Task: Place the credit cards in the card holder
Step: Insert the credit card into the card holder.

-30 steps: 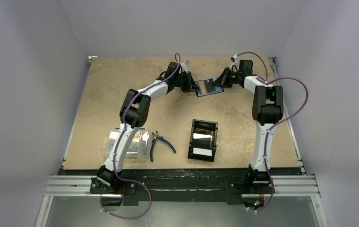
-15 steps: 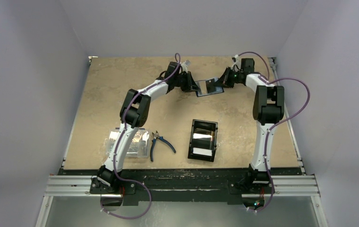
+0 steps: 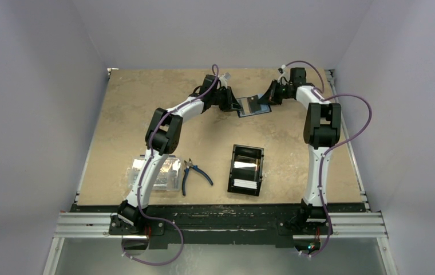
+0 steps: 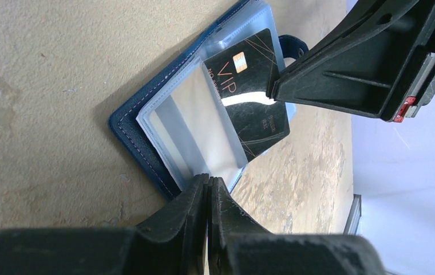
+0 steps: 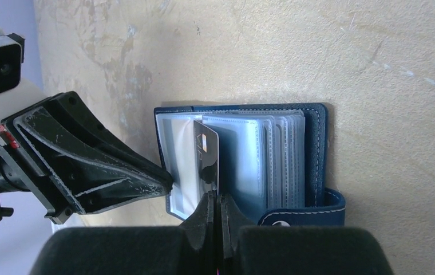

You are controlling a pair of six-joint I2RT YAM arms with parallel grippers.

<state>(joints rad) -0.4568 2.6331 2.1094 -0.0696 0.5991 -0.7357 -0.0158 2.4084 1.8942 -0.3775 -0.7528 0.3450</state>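
Note:
The navy card holder (image 3: 255, 110) lies open on the far middle of the table, its clear sleeves fanned out (image 5: 284, 160). My left gripper (image 4: 208, 182) is shut on the corner of one clear sleeve (image 4: 198, 126) and holds it up from the left side (image 3: 236, 105). My right gripper (image 5: 216, 197) is shut on the edge of a black credit card (image 5: 206, 152) with a gold chip and "VIP" lettering (image 4: 249, 63). The card stands partly between the sleeves. In the top view the right gripper (image 3: 264, 99) meets the holder from the right.
A black open tray (image 3: 233, 153) near the table's middle front holds pale flat cards (image 3: 246, 184). Blue-handled pliers (image 3: 195, 173) lie left of it. A clear plastic box (image 3: 157, 173) sits at the front left beside the left arm.
The right wrist has shifted slightly toward the far edge, with the card still in its grip. The left gripper and the card holder have stayed put.

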